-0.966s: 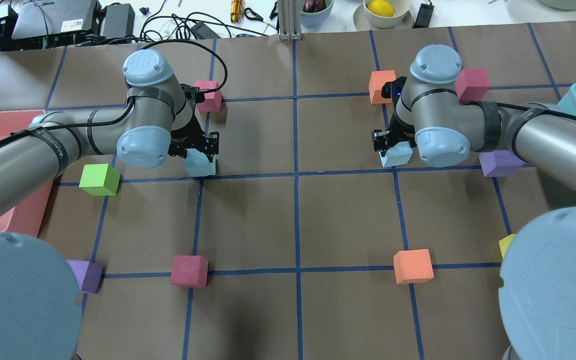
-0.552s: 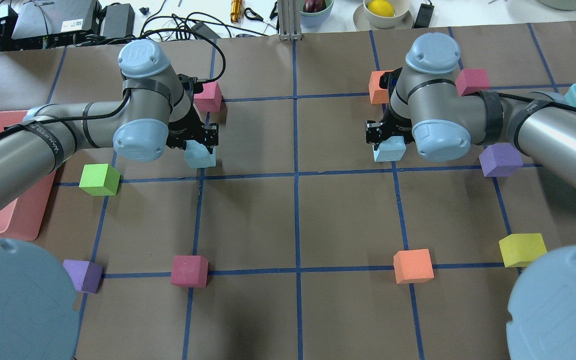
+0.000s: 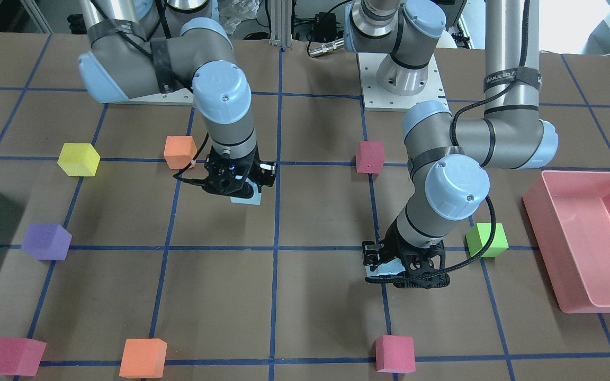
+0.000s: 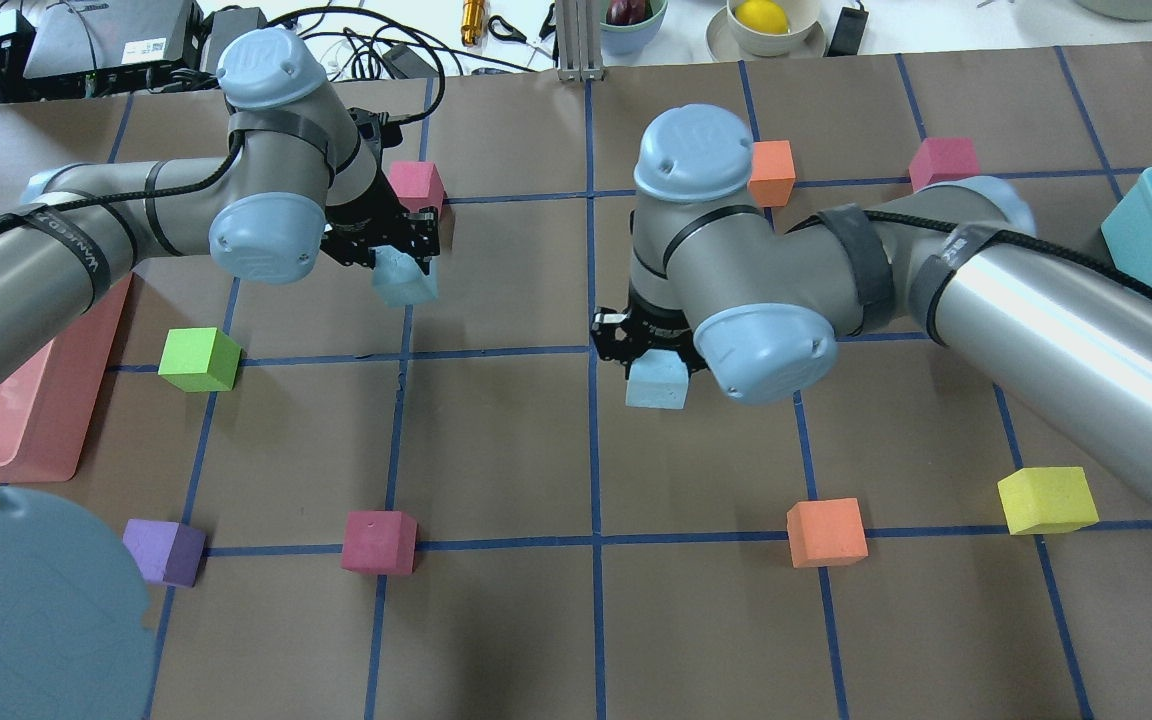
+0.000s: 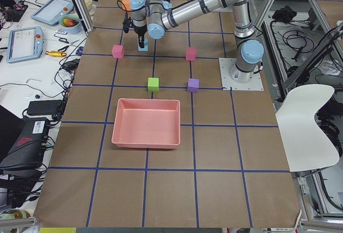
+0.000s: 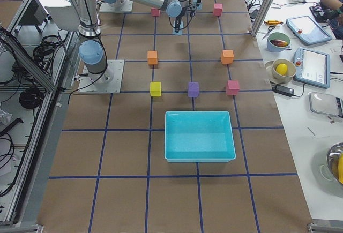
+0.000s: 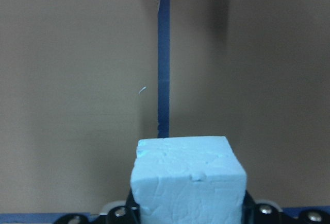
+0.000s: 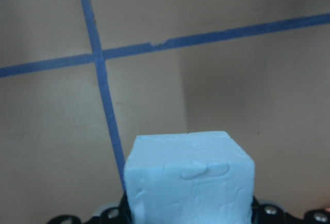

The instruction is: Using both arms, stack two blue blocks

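Sky-blue foam is pinched in both grippers. The left gripper [image 4: 401, 262] is clamped on the left arm's blue foam cube [image 4: 404, 287], and the right gripper [image 4: 648, 348] is clamped on the right arm's blue foam cube [image 4: 656, 383]. Each wrist view shows its cube wedged between the jaws, with the brown paper table [image 4: 496, 450] beneath it. A second ago both cubes were low at the spots where they were gripped, one on each side and well apart. Since then the right arm has made the bigger move, swinging inward across a grid square. Its cube now hangs just to the right of the central blue tape line [image 4: 593, 440], close to where that line crosses another. The left arm has mostly risen and drawn back a little. Its cube is tilted in the overhead view and sits in front of the pink cube [image 4: 416, 190], with the green cube [image 4: 198, 358] off to its outer side. Both cubes look lifted rather than resting, roughly a hand's width above the table. For the task, this suggests that gripping is finished and carrying has begun. The right cube seems bound for the middle of the table, probably as the base, and the left cube would then be brought across and set squarely on top. The two cubes are still well apart, so no stacking has been done yet. The tilt of the left cube may need correcting before it is released.
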